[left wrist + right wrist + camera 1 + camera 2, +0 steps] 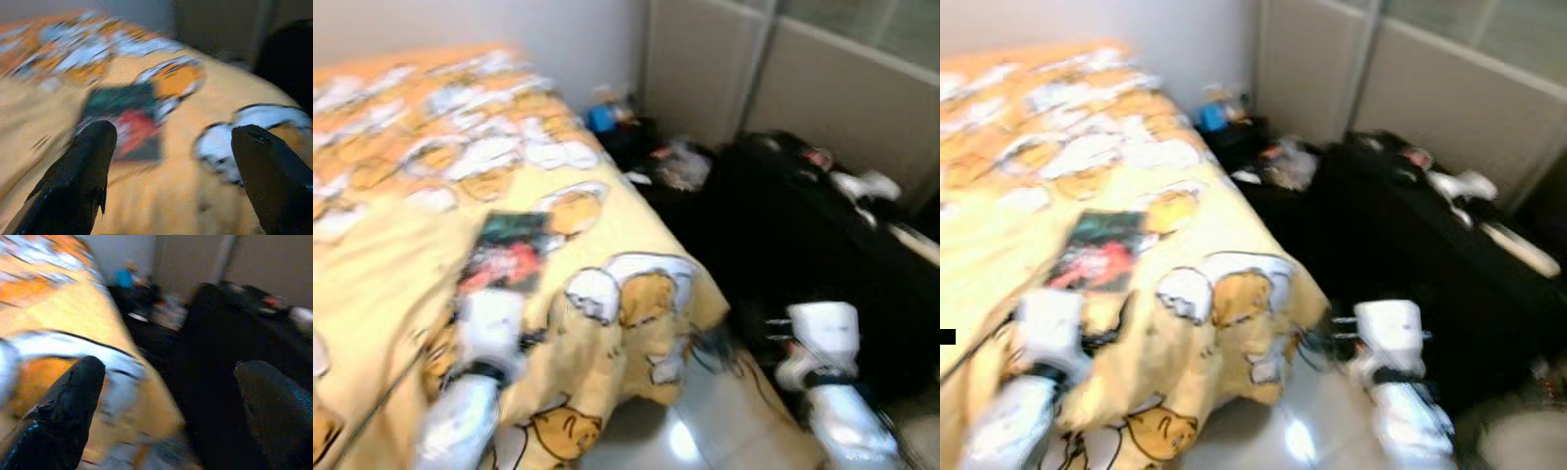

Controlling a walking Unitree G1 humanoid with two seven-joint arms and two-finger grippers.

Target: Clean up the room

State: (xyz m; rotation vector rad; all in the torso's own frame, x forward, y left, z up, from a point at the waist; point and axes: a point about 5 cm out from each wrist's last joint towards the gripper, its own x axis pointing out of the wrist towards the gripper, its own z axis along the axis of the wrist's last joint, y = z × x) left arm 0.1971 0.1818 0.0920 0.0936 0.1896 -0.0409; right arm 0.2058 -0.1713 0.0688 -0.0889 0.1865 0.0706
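Book (128, 120) lies flat just beyond left gripper (171, 147), jaws spread, gripping nothing. Right gripper (166, 396) likewise released (frames blurred). Yellow bedspread (401, 264); black heap (803, 235) beside the bed.

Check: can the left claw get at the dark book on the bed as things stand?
Probably yes. The left claw is open over the bedspread, aimed at the book lying flat just ahead, with nothing between them.
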